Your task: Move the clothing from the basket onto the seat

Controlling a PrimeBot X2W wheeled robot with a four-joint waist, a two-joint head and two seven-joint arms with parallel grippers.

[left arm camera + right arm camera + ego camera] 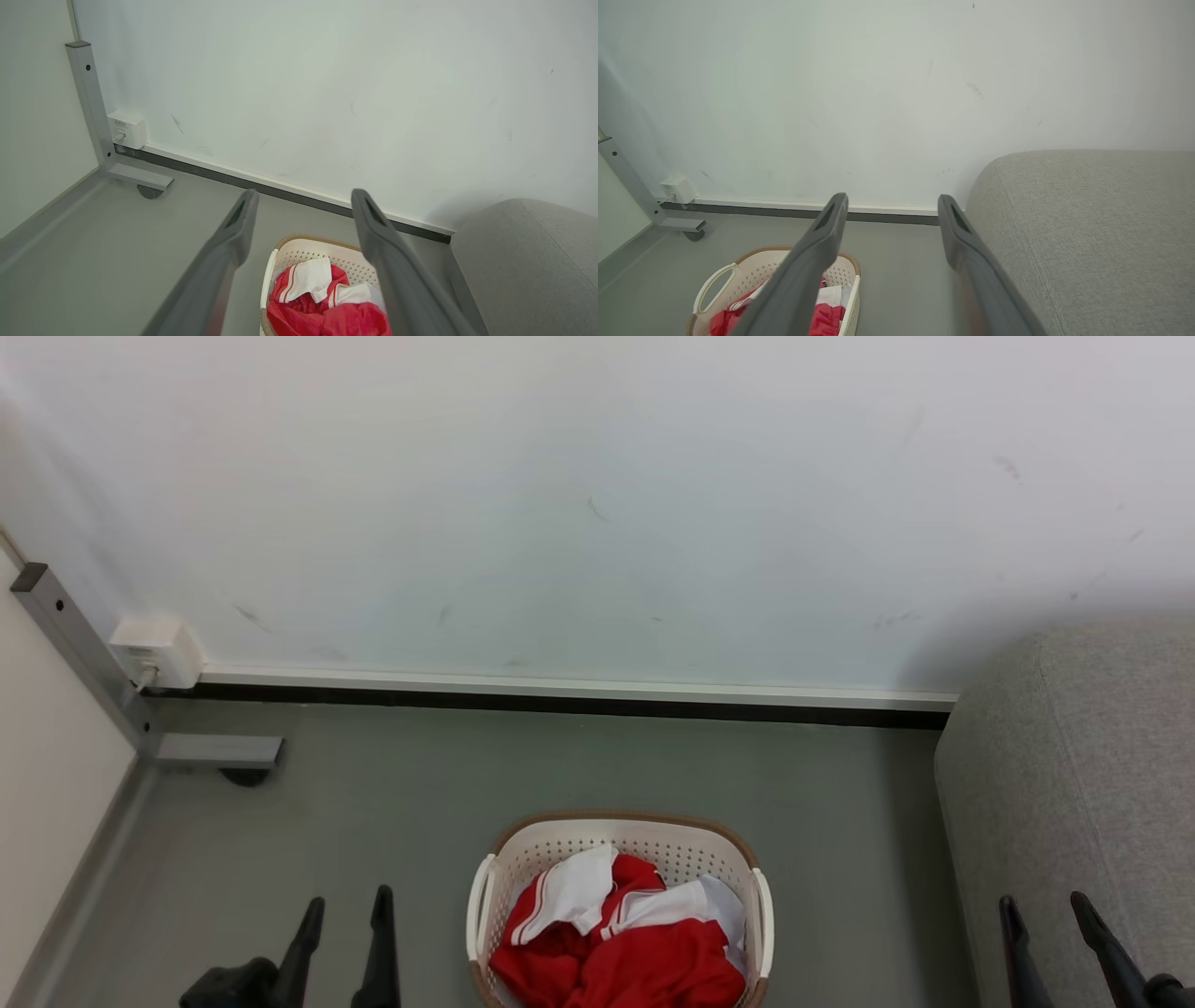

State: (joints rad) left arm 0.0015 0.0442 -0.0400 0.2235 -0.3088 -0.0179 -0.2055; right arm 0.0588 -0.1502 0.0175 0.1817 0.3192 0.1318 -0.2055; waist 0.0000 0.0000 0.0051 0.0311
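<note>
Noting the left gripper [347, 898] standing with fingers spread wide, holding nothing and touching nothing, hanging above the floor [280, 840] to the left of the basket [621, 819]. Noting the right gripper [1044, 899] likewise spread and empty, hanging at the edge of the seat [1074, 784], on the basket's right. Finding the clothing [635, 966] lying heaped inside the basket, red folds with white striped panels uppermost, none yet on the seat. Judging the fabric soft, light and limp, likely sagging and trailing when lifted. Advising pinching a raised fold near the top of the heap, keeping clear of the perforated wall.
</note>
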